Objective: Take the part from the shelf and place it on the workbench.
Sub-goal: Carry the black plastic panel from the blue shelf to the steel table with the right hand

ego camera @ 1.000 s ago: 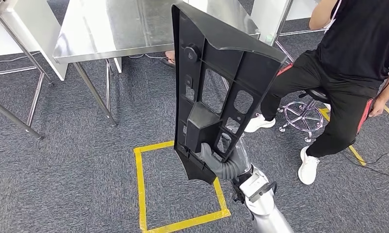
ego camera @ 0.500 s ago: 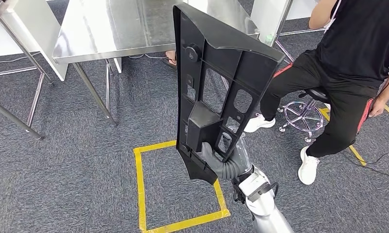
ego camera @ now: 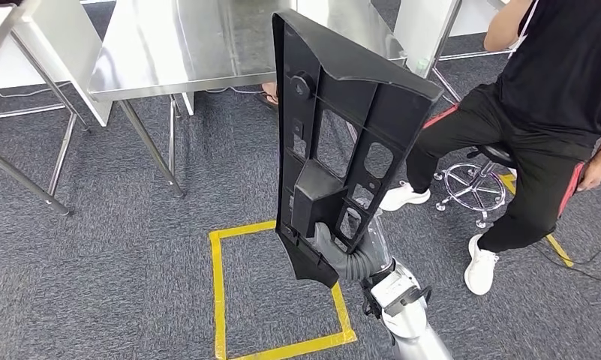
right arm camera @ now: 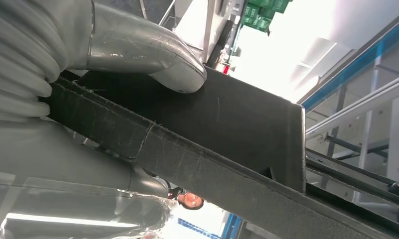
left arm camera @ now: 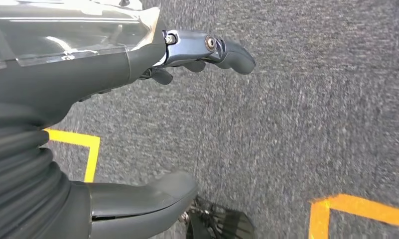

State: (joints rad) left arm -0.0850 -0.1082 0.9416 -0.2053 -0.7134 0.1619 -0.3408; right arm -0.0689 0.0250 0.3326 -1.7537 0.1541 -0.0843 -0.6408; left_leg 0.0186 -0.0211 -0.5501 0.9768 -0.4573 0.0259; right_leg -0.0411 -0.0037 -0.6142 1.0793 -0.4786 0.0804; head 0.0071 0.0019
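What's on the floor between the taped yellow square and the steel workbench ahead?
In the head view, bare grey carpet runs from the yellow tape square to the workbench; only the bench's own legs stand there. The black part in the right robot hand hides the stretch's right side.

Workshop or test lab, probably industrial — grey carpet floor marked with yellow tape squares, stainless steel workbench on metal legs, a person on a rolling stool nearby. Right wrist view: blue-framed racking, blurred.
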